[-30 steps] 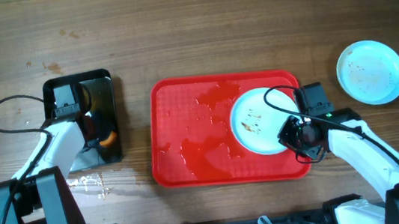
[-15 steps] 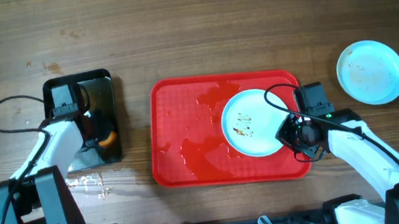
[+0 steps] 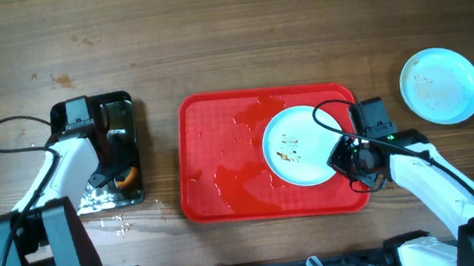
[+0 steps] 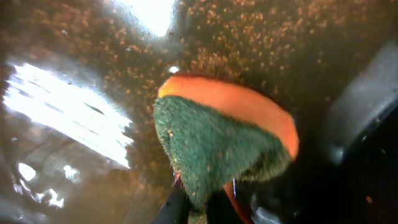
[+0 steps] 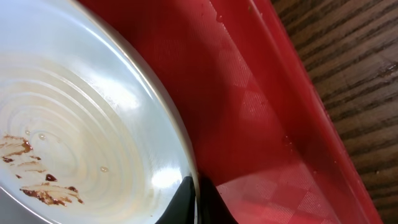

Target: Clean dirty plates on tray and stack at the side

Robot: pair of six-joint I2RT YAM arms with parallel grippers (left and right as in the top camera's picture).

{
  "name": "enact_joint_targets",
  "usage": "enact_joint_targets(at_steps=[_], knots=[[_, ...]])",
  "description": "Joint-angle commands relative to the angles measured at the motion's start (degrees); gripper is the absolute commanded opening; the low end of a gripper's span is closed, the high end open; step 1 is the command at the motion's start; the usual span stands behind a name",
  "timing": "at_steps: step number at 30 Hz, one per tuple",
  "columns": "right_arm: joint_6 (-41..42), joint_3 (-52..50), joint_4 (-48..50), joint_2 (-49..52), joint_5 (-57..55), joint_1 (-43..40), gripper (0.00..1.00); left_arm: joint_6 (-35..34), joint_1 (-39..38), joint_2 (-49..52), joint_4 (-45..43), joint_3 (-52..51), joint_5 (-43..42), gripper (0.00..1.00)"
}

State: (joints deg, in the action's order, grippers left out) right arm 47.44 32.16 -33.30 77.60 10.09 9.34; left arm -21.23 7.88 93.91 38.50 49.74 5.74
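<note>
A pale mint-blue plate (image 3: 298, 146) (image 5: 81, 124) with brown food smears lies on the right part of the red tray (image 3: 223, 166) (image 5: 261, 112). My right gripper (image 3: 340, 158) (image 5: 196, 202) is shut on this plate's right rim, one finger inside and one outside. A second plate (image 3: 440, 85) rests on the wooden table at the far right. My left gripper (image 3: 109, 176) (image 4: 202, 208) is shut on a green and orange sponge (image 4: 224, 143) (image 3: 124, 175), held over the murky water of the black pan (image 3: 118, 111).
The black pan stands left of the tray with water puddles (image 3: 104, 221) on the wood beside it. The tray's floor is wet. Cables run back along both arms.
The left gripper and sponge have shifted within the pan, and the pan moved slightly. The plate slid a little leftward on the tray as the right gripper shut on its rim.
</note>
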Motion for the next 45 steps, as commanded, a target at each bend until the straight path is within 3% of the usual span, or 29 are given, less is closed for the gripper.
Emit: enact_joint_targets(at_steps=[1,11,22,26,33,36,41,45], knots=[[-1.03,-0.92,0.2,0.83,-1.03,0.2,0.04,1.14,0.28,-4.48,2.21,4.44,1.64,0.04],[-2.4,-0.92,0.24,0.83,-0.96,0.2,0.04,1.46,0.28,-5.05,2.91,5.46,6.8,0.04],[-2.69,-0.92,-0.37,0.83,0.57,0.2,0.04,0.63,0.28,11.96,-1.4,5.46,6.03,0.04],[-2.45,-0.92,-0.37,0.83,0.57,0.2,0.04,0.0,0.28,7.82,-0.11,6.47,4.5,0.04],[-2.49,-0.92,-0.33,0.83,0.57,0.2,0.04,-1.77,0.28,-8.02,7.82,10.29,2.6,0.04],[-2.67,-0.92,-0.33,0.83,0.55,0.2,0.04,-1.11,0.28,-13.66,9.07,10.29,-4.39,0.04],[-2.6,-0.92,0.09,0.83,0.57,0.2,0.04,9.09,0.11,-16.06,6.8,10.29,-40.22,0.04],[-2.95,-0.92,0.11,0.83,0.57,0.2,0.04,10.93,-3.54,-12.96,5.75,10.27,-47.95,0.04]])
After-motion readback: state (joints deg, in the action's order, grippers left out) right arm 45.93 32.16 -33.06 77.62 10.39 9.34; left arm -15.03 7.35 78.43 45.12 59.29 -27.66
